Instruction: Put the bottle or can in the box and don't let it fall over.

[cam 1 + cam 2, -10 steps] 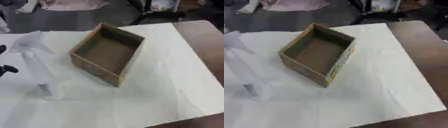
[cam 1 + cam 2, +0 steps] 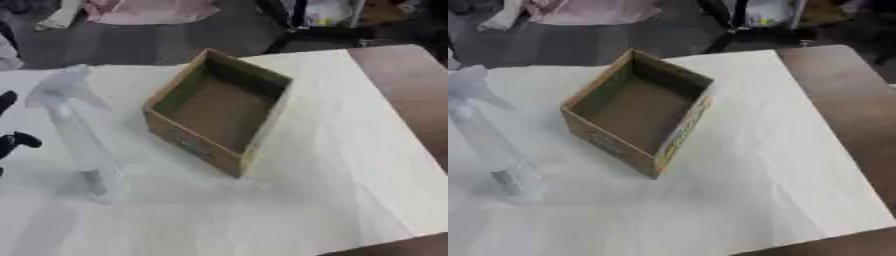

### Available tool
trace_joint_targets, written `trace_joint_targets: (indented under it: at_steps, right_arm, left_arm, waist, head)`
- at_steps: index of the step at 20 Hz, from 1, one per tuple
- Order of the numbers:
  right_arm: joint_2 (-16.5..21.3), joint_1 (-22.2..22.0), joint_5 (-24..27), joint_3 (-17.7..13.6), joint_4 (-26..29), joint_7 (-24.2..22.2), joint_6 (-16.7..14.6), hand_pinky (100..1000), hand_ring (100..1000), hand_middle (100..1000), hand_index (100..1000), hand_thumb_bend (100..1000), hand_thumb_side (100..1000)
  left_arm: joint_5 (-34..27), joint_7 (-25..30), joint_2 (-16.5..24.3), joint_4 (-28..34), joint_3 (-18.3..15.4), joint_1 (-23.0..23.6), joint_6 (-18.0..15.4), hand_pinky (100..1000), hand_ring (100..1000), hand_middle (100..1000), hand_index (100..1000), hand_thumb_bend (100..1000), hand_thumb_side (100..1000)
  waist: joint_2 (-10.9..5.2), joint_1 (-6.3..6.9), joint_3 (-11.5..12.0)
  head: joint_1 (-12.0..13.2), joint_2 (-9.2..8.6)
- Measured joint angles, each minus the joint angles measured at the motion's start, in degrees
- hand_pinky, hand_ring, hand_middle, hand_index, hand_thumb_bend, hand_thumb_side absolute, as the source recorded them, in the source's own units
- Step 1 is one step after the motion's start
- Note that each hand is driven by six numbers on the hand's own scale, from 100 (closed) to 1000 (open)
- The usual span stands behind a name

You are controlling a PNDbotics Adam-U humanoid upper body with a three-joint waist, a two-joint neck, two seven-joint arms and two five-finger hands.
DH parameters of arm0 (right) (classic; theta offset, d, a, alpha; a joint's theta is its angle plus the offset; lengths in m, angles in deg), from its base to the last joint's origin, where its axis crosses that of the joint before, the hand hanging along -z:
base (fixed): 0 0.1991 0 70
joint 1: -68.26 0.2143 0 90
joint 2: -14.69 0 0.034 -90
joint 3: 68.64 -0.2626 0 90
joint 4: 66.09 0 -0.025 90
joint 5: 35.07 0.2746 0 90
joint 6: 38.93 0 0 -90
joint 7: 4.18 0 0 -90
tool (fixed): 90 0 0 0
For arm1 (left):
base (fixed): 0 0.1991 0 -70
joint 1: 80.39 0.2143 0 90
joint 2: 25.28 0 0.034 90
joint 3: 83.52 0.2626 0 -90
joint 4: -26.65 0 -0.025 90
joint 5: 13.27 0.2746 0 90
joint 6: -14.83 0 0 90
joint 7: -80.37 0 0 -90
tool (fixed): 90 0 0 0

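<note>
A clear plastic spray bottle [image 2: 80,135] stands upright on the white cloth, left of the box. The open cardboard box [image 2: 219,111] sits in the middle of the table, turned at an angle, and is empty. Only the black fingertips of my left hand [image 2: 16,141] show, at the left edge of the left eye view. They are spread and stay a little apart from the bottle, holding nothing. My right hand appears in neither view.
The white cloth [image 2: 332,165] covers most of the table, and bare brown tabletop [image 2: 846,95] shows along the right side. Beyond the far edge lie pink fabric [image 2: 149,10] and dark chair legs on the floor.
</note>
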Motion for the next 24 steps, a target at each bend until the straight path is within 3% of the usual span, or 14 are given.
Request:
trace_joint_targets:
  at_steps: [7, 15, 19, 22, 24]
  right_arm:
    - [0.4, -0.9, 0.6, -0.7, -0.1, 0.9, -0.5, 808, 1000, 822, 923, 100, 423]
    - [3.9, -2.2, 0.6, -1.6, -2.0, 1.7, -3.0, 808, 1000, 821, 921, 100, 408]
    - [4.8, -3.3, 0.6, -2.4, -3.0, 2.2, -3.7, 808, 1000, 819, 921, 100, 413]
    - [5.3, -5.0, 0.6, -3.1, -3.9, 2.4, -4.2, 806, 1000, 809, 916, 100, 496]
    - [5.3, -5.9, 0.6, -3.7, -4.5, 2.8, -4.4, 806, 1000, 808, 916, 100, 460]
  left_arm:
    - [0.4, -0.8, 2.3, 0.0, -0.8, 0.5, -2.3, 571, 970, 767, 897, 121, 747]
    - [1.7, -1.8, 5.5, 0.0, -1.8, 1.3, -6.1, 569, 958, 753, 888, 100, 732]
    - [2.1, -2.4, 7.5, 0.0, -2.1, 2.3, -8.6, 571, 957, 759, 887, 100, 724]
    - [2.3, -2.7, 9.2, 0.0, -2.4, 3.5, -10.5, 567, 943, 741, 873, 100, 726]
    - [2.5, -2.9, 9.9, 0.0, -2.5, 4.0, -11.1, 569, 944, 743, 875, 100, 725]
  waist:
    - [0.51, -0.43, -0.1]
    - [1.52, -1.02, -0.9]
    - [1.58, -1.44, -0.8]
    - [1.53, -1.57, -0.6]
    - [1.19, -1.57, -0.2]
  head:
    - [-0.2, 1.6]
    - [0.5, 3.49]
    - [0.5, 4.01]
    - [0.4, 4.59]
    - [0.3, 5.14]
